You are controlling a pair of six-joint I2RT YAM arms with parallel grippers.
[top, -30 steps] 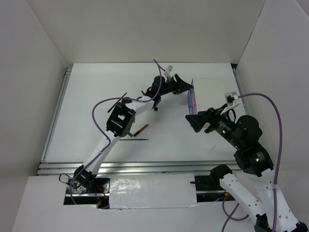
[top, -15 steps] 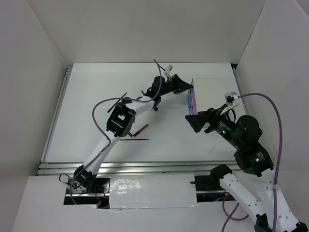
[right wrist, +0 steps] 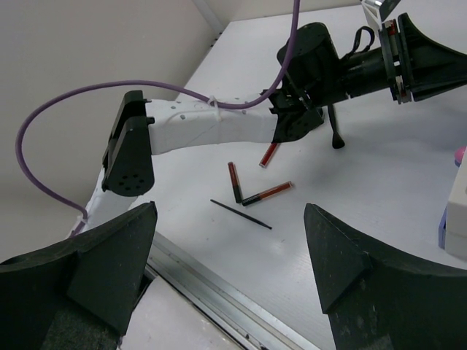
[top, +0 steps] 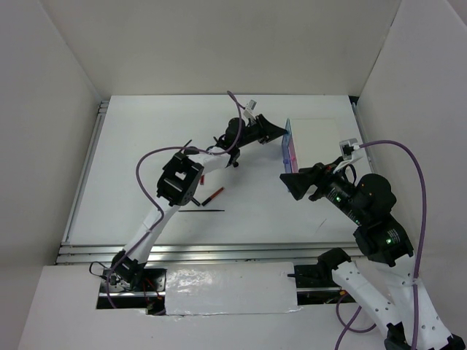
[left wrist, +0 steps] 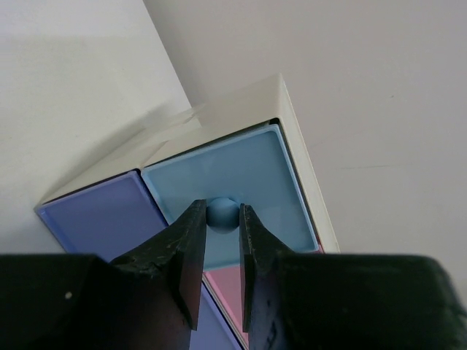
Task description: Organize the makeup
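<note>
A white plastic drawer box (top: pixel 317 138) sits at 2 o'clock on the white surface (top: pixel 124 138), close to the right wall. The left fingers (left wrist: pixel 186 251) pinch the round knob (left wrist: pixel 222 214) of its pale blue drawer (left wrist: pixel 248 175), which looks unopened. The right fingers (right wrist: pixel 109 262) hover spread and empty. Nothing looks stowed: red-and-black makeup sticks (right wrist: pixel 233 181) and a thin black pencil (right wrist: pixel 241 214) lie loose near centre, with open room around them.

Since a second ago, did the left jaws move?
Yes. The left gripper slid slightly left, away from the white box, jaws pinching the blue knob.
</note>
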